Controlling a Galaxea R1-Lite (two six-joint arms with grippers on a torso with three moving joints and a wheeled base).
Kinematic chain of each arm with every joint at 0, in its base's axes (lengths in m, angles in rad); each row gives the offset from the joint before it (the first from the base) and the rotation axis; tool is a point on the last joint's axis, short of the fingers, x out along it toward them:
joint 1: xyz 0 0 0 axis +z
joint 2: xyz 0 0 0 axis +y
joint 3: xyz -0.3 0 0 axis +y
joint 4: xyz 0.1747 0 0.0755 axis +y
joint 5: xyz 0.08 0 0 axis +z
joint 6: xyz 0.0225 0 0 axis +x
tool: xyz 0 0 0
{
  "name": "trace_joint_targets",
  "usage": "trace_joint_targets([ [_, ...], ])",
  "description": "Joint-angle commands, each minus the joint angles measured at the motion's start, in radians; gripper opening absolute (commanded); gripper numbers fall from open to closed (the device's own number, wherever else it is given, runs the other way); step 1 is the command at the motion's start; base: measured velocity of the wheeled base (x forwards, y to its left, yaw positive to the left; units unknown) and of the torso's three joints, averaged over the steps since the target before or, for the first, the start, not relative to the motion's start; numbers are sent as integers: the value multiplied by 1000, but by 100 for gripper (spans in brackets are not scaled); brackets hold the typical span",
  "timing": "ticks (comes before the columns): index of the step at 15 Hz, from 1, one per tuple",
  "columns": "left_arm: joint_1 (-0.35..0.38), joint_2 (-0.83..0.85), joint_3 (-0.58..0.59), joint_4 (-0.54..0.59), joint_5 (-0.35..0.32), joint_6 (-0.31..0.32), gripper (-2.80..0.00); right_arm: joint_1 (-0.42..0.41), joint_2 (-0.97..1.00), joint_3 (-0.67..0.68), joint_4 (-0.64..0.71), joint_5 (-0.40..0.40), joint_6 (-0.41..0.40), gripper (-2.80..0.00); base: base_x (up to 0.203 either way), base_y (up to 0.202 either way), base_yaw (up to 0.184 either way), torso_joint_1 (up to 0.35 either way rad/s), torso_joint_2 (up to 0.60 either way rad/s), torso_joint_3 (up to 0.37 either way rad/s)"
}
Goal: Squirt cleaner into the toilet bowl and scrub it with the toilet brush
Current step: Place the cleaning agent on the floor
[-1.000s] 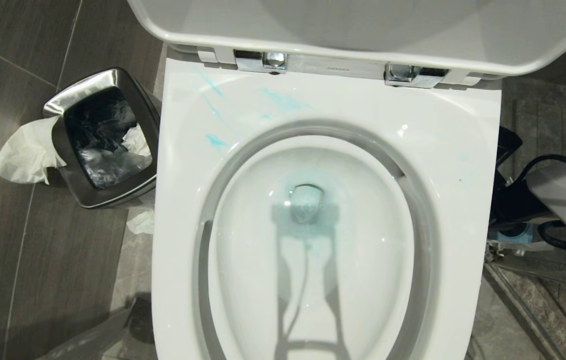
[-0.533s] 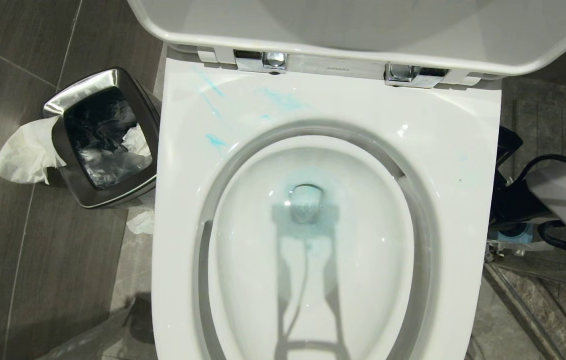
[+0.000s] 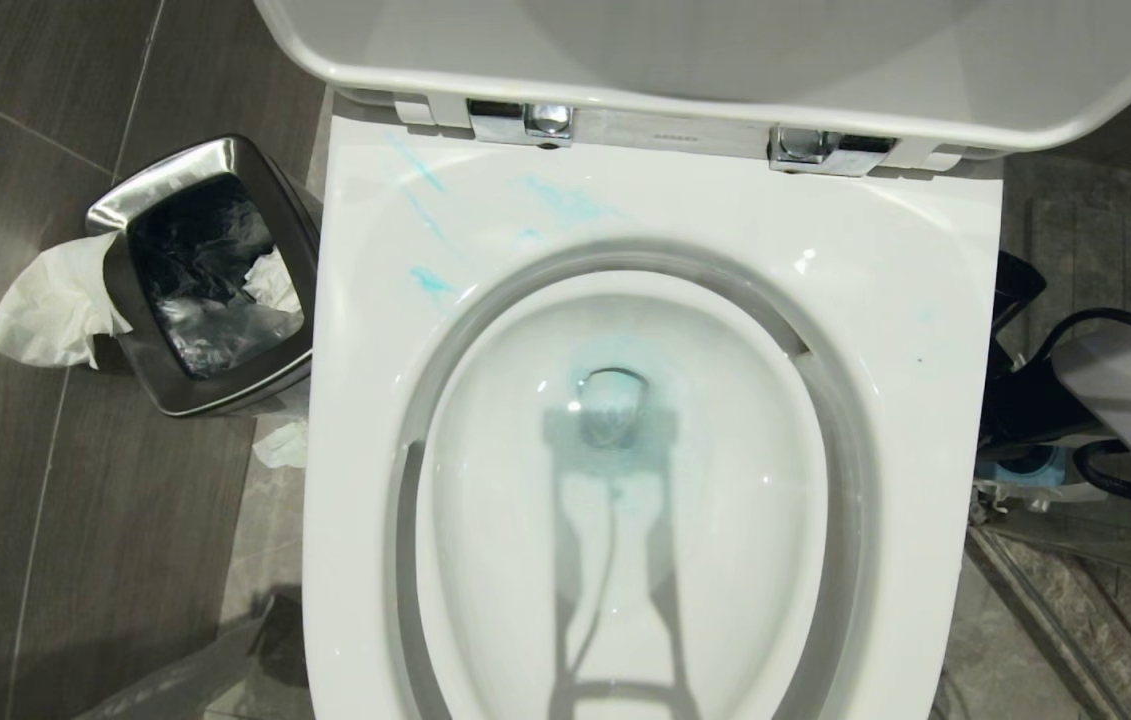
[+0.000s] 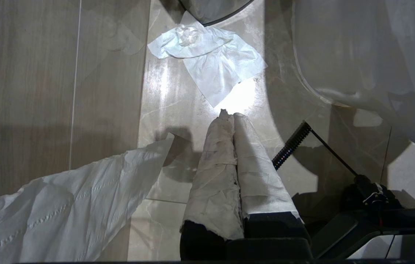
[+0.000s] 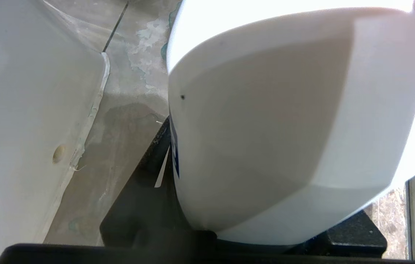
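Note:
The white toilet bowl (image 3: 885, 280) fills the head view, its lid (image 3: 725, 50) raised. Pale blue cleaner smears (image 3: 430, 282) streak the far left of the rim, and a blue tint rings the drain (image 3: 613, 395). The toilet brush is out of view. My right arm (image 3: 1125, 400) hangs low beside the bowl's right side. In the right wrist view its gripper (image 5: 258, 176) is shut on a white bottle (image 5: 266, 121) that fills the space between the black fingers (image 5: 145, 161). My left gripper (image 4: 231, 114), with paper-wrapped fingers pressed together, is shut and empty over the floor.
A steel-rimmed bin (image 3: 215, 160) with a black liner stands left of the bowl, with tissue (image 3: 45, 305) beside it. More crumpled tissue (image 4: 211, 58) lies on the floor tiles. A pale blue object (image 3: 1025, 465) and black cables sit low at the right.

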Motion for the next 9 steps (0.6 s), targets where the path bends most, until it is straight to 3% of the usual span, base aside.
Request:
trace_joint_targets([
  [1,0,0,2,0,0,0,-280,-1,0,-2,-8,1,-2,-280,0,0,0,0,0,0],
  [9,0,0,2,0,0,0,-280,-3,0,-9,-8,4,-2,-280,0,0,0,0,0,0],
])
